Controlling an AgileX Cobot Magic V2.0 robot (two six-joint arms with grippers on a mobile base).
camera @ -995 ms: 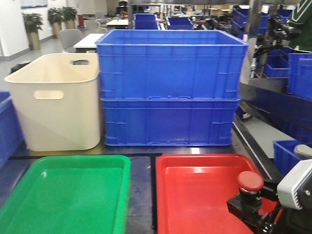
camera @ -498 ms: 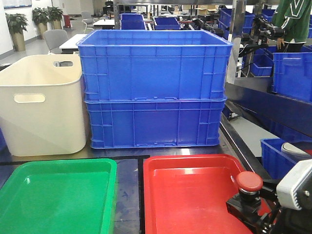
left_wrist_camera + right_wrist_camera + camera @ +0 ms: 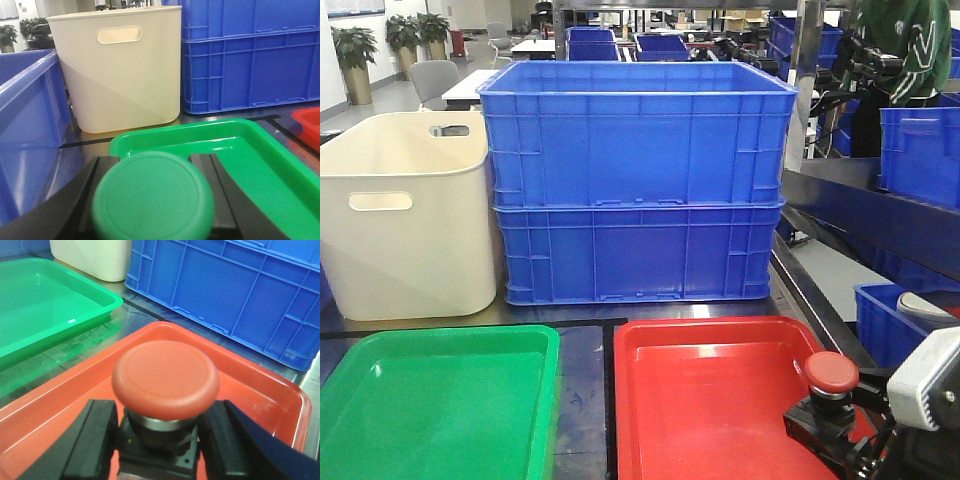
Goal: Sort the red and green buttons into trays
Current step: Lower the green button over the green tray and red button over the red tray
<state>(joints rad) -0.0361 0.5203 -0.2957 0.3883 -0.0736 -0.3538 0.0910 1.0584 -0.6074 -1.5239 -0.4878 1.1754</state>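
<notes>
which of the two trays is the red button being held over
The red tray, right of the green tray in the front view: the right gripper holds the red button over its near right corner.

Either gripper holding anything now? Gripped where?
Right gripper clamps the red button by its dark body, under the cap. Left gripper holds the green button; its cap hides the contact.

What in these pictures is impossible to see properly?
- Green button: left wrist view, its own cap hides its body.
- Blue crates, cream tub: front view, their walls hide any contents.
- Red button: front view, the jaws holding it run off the bottom edge.
</notes>
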